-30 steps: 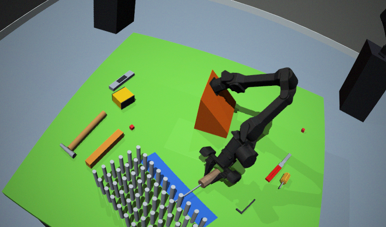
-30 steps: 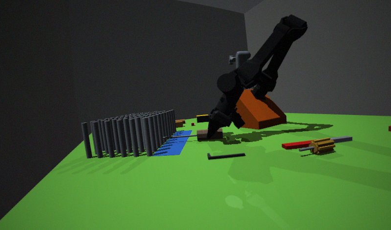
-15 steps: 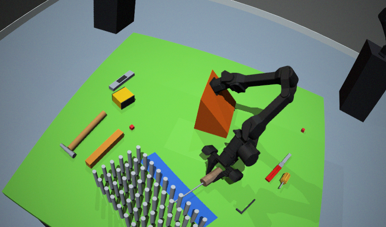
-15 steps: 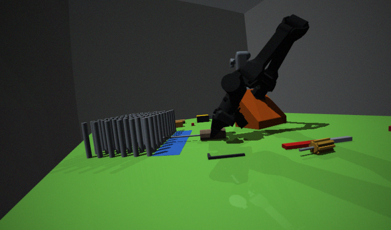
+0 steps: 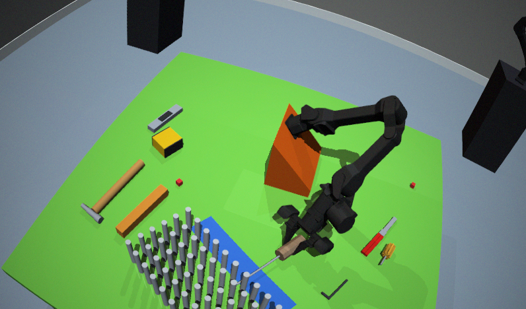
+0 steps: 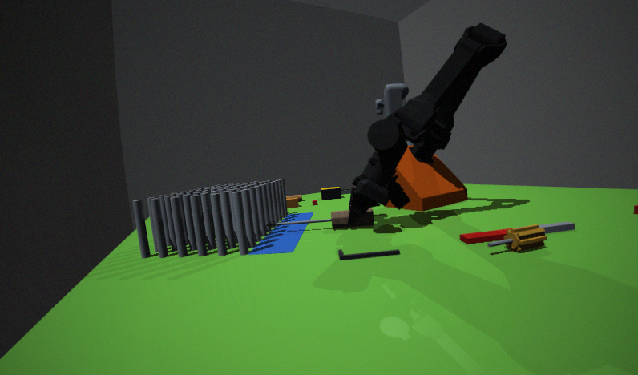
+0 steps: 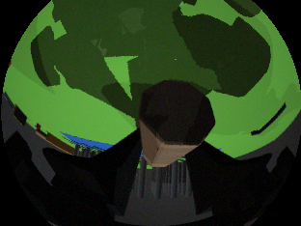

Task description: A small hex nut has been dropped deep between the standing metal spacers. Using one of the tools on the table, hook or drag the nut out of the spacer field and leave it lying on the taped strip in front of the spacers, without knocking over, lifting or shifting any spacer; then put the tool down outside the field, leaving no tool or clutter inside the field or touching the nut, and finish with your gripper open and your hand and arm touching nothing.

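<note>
1. We see the gripper (image 5: pixel 300 241) low over the green mat (image 5: pixel 226 115), its jaws clamped on the wooden handle of a hooked pick (image 5: pixel 290 247).
2. We follow the pick's thin metal shaft (image 5: pixel 257 267) across the blue taped strip (image 5: pixel 234 249); its tip reaches the near edge of the standing spacers (image 5: pixel 180 253).
3. We cannot make out the hex nut among the spacers.
4. We note an L-shaped hex key (image 5: pixel 334 288), a red-handled tool (image 5: pixel 376 241) and a yellow-handled tool (image 5: pixel 386 251) lying right of the strip, well apart from the field.
</note>
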`<state>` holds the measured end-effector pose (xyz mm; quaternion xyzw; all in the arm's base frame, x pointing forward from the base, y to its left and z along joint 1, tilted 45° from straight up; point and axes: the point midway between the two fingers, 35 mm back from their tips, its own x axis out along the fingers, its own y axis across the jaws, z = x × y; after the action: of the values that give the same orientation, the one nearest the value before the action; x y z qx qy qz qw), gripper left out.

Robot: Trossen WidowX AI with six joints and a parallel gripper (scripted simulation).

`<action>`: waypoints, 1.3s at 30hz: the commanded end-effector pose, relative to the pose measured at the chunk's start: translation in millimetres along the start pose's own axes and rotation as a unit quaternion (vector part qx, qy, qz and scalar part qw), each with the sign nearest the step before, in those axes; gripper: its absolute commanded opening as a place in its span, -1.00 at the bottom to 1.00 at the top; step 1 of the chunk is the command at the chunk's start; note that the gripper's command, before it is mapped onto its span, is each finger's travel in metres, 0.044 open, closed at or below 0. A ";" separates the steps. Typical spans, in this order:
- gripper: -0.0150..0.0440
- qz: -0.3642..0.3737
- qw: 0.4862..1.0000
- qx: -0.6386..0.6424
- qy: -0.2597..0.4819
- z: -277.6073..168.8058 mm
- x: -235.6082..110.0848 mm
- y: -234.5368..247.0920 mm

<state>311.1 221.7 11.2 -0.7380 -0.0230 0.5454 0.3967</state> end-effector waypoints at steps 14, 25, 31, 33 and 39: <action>-0.49 0.004 1.000 0.002 0.001 11.3 -7.0 2.2; -0.49 0.004 1.000 0.002 0.001 18.0 -11.5 2.1; -0.49 0.004 1.000 0.002 0.001 21.7 -13.9 2.1; -0.49 0.004 1.000 0.002 0.001 22.8 -14.7 2.1; -0.49 0.004 1.000 0.002 0.001 26.4 -17.1 2.1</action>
<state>284.9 227.7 21.3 -0.7373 -0.0226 0.5464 0.3968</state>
